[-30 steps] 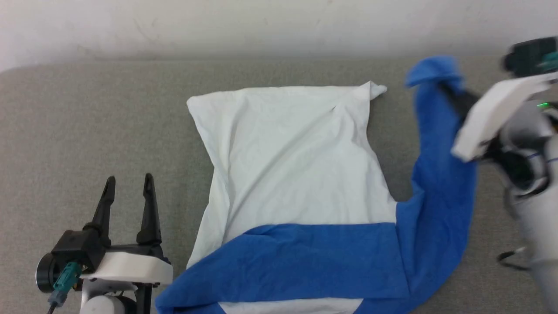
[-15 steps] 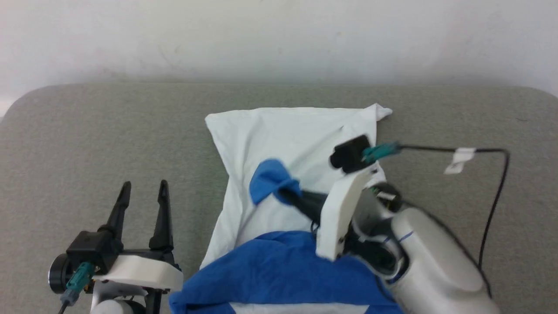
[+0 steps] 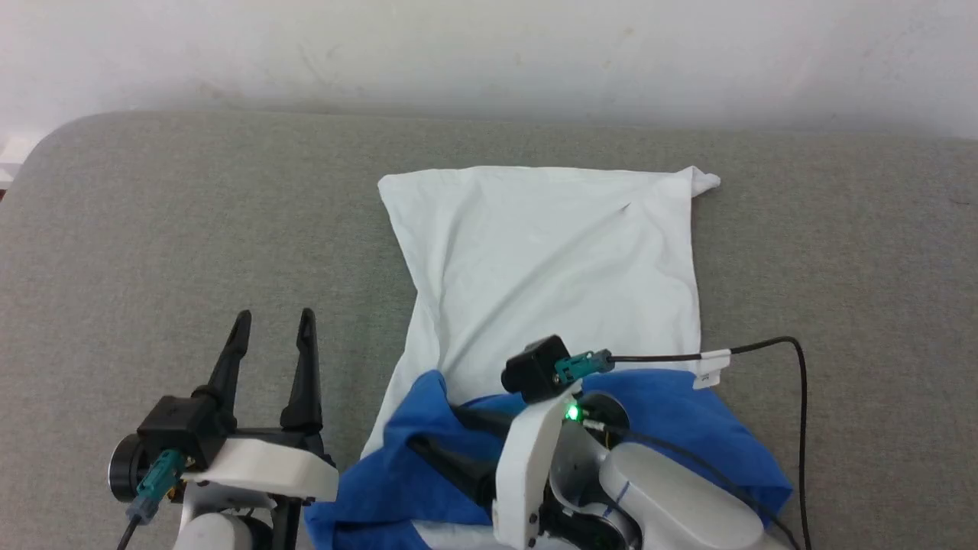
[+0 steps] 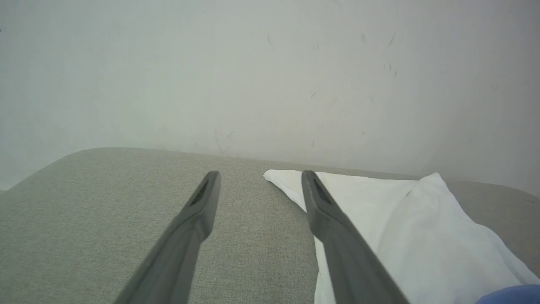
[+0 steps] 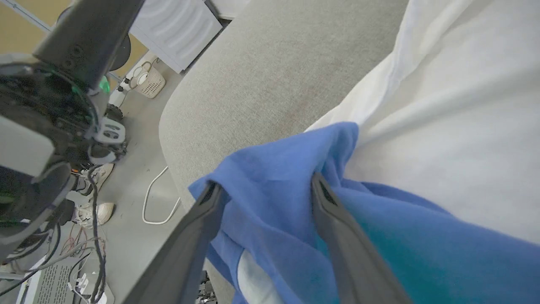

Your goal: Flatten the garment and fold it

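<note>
The garment's white body (image 3: 550,260) lies fairly flat on the grey cushion, its hem towards the wall. Its bright blue sleeves (image 3: 688,412) are bunched across its near end. My right gripper (image 3: 432,425) lies low over that blue cloth and points left. It is open, and a blue sleeve end (image 5: 274,169) is humped between its fingers (image 5: 333,219). My left gripper (image 3: 275,325) hovers open left of the garment with nothing in it. In the left wrist view the left gripper (image 4: 257,179) points at the wall, with the white body (image 4: 422,228) to its right. The chest print is hidden.
The grey cushion (image 3: 153,229) stretches wide on both sides of the garment and ends at a white wall (image 3: 489,53). A black cable (image 3: 764,347) loops from my right wrist. Past the cushion's rounded corner (image 5: 177,126) lie floor cables, shoes and a white basket (image 5: 149,82).
My right arm swept the blue sleeve from the far right across to the garment's near left end. Its fingers, then shut on the cuff, now stand apart. The camera shifted slightly.
</note>
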### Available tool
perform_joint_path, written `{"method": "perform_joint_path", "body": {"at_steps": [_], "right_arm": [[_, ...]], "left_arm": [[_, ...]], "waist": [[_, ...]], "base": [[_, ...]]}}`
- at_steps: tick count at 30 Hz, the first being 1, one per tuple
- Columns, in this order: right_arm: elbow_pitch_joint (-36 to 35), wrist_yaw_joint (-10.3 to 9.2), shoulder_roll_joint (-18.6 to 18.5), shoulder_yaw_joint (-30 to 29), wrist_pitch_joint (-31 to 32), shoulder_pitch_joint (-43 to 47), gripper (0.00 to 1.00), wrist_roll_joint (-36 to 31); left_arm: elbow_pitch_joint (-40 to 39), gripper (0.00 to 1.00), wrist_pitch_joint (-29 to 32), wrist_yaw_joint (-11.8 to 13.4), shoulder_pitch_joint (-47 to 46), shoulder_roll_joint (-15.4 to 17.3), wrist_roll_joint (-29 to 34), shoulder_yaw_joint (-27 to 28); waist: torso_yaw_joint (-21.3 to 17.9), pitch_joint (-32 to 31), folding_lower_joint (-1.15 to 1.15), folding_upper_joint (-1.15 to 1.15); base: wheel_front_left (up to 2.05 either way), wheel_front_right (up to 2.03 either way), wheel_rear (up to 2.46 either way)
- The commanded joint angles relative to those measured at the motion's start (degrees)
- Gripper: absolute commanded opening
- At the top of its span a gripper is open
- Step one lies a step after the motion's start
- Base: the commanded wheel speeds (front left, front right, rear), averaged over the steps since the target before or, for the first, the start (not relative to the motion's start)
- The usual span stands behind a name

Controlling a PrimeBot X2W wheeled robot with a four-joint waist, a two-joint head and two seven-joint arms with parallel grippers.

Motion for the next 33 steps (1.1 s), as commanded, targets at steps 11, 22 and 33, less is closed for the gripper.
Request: {"method": "perform_joint_path", "body": {"at_steps": [11, 22, 33], "right_arm": [[-9.40, -0.03, -5.71, -1.83, -14.07, -2.34, 1.00, -8.11], [-22.13, -0.03, -11.29, -28.74, -16.44, 12.59, 1.00, -21.40], [-35.74, -0.03, -3.84, -53.26, -11.80, 23.26, 1.00, -33.74]], "left_arm": [[0.39, 1.00, -0.66, 1.54, 0.32, 1.40, -0.35, 1.58], [-0.89, 1.00, 1.36, 3.27, 0.85, 2.81, -0.23, 2.60], [3.38, 1.00, 10.13, 2.80, -10.50, 5.99, -2.69, 3.96]], "waist": [[-5.26, -1.16, -0.01, 0.00], [-10.50, -1.49, -0.01, 0.00], [-14.57, 5.01, -0.01, 0.00]], "base": [[0.00, 0.00, 0.00], [0.00, 0.00, 0.00], [0.00, 0.00, 0.00]]}}
